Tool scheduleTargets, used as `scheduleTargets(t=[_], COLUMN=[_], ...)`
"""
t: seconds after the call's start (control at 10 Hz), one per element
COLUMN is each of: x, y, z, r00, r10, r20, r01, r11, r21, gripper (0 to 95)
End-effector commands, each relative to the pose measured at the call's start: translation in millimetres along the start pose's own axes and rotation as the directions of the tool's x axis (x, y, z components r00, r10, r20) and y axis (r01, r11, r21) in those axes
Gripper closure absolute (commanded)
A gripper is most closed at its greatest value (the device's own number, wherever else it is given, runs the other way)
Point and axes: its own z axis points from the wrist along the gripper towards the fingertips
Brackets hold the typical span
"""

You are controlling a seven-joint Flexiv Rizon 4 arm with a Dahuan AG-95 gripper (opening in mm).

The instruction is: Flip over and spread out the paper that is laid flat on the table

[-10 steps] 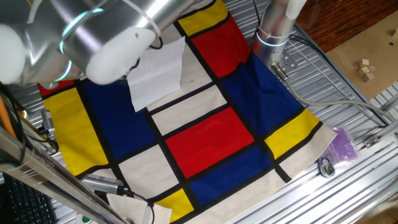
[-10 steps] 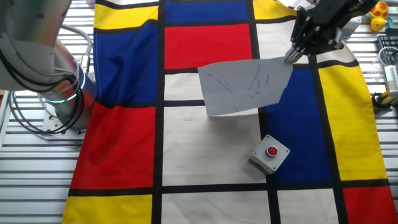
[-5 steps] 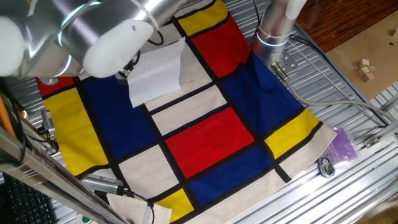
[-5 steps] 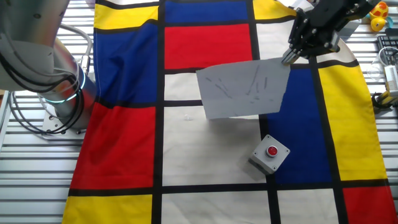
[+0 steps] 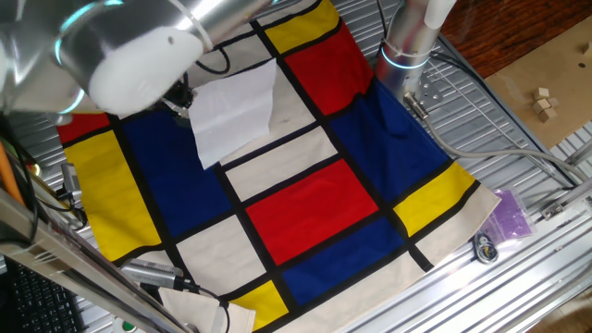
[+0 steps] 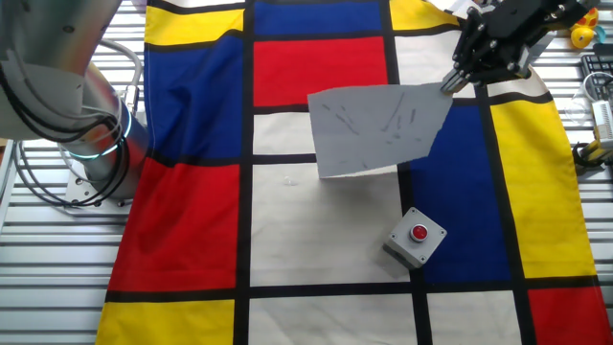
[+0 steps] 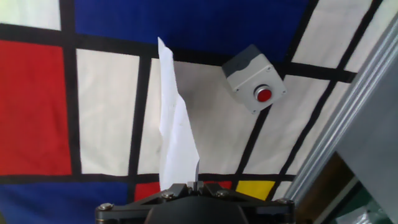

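Note:
The paper [image 6: 375,130] is a thin white sheet, lifted off the table by one corner and hanging above the cloth of red, blue, yellow and cream blocks [image 6: 316,57]. My gripper [image 6: 450,85] is shut on that corner at the paper's right end. In one fixed view the paper [image 5: 233,109] hangs beside the arm, and the gripper itself is hidden behind the arm. In the hand view the paper [image 7: 175,134] runs edge-on away from my shut gripper [image 7: 189,185].
A grey button box with a red button [image 6: 417,235] stands on the cloth just below the paper; it also shows in the hand view [image 7: 254,78]. The arm's base [image 6: 91,144] stands at the cloth's left edge. A yellow toy [image 6: 584,21] lies at the far right.
The gripper has moved slightly, carrying the held corner; the hanging paper has swung a little and its far end has shifted. The button box has not moved.

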Motion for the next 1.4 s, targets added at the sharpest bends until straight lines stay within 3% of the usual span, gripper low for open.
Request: scheduleTargets(t=[0.1, 0.5, 0.8, 1.4], x=[-0.2, -1.4, -1.6, 1.3], y=[1.0, 1.3, 1.4, 1.2], z=[4.1, 5.0, 5.3, 5.2], r00=[1.0, 1.0, 0.999, 0.997], r10=[0.011, 0.017, 0.028, 0.044], r20=[0.01, 0.017, 0.043, 0.068], r01=[-0.011, -0.016, -0.025, -0.038], r11=[1.0, 0.999, 0.998, 0.995], r21=[-0.024, -0.037, -0.065, -0.088], gripper=[95.0, 95.0, 95.0, 95.0])
